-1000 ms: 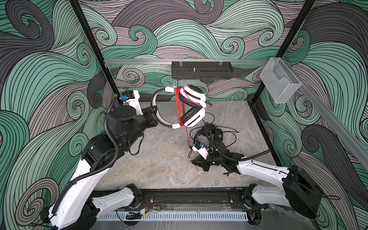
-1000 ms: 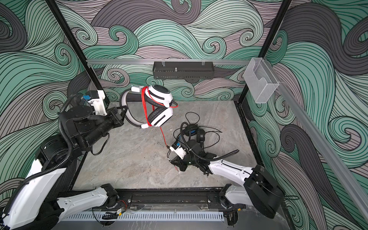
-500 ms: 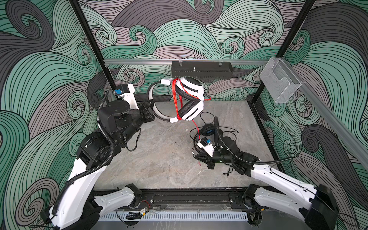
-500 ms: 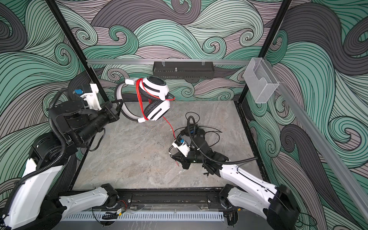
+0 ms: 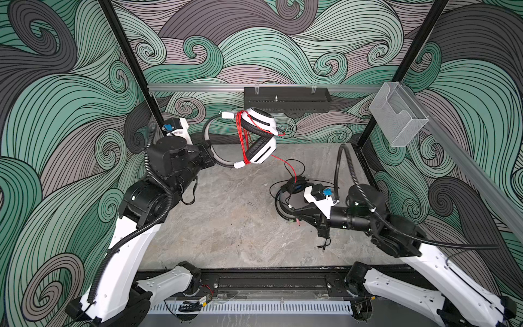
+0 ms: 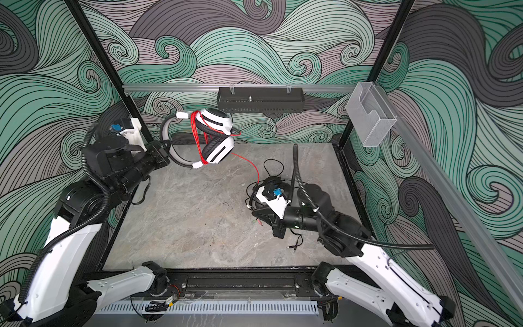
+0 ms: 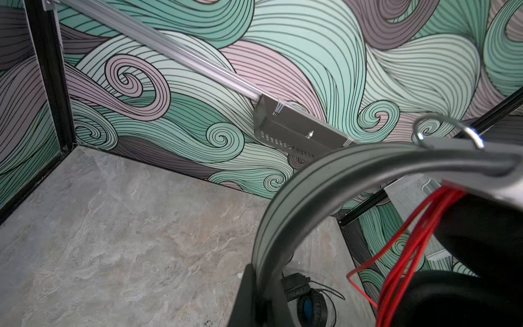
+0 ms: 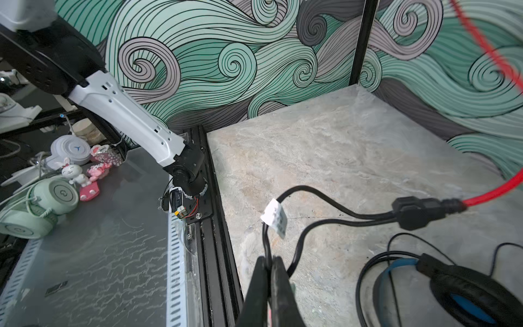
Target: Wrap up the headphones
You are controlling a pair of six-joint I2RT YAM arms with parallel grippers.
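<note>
My left arm reaches up toward the back wall, and my left claw (image 5: 212, 157) is clamped on the band of the white headset (image 5: 259, 136). It hangs in the air with the red cord (image 5: 242, 136) looped around it. My right arm is raised high over the table (image 5: 226, 220). My right claw (image 8: 268, 269) is pinched together on the cord's black lead (image 8: 297, 192), above the black headset (image 5: 294, 186) and its tangled wire.
</note>
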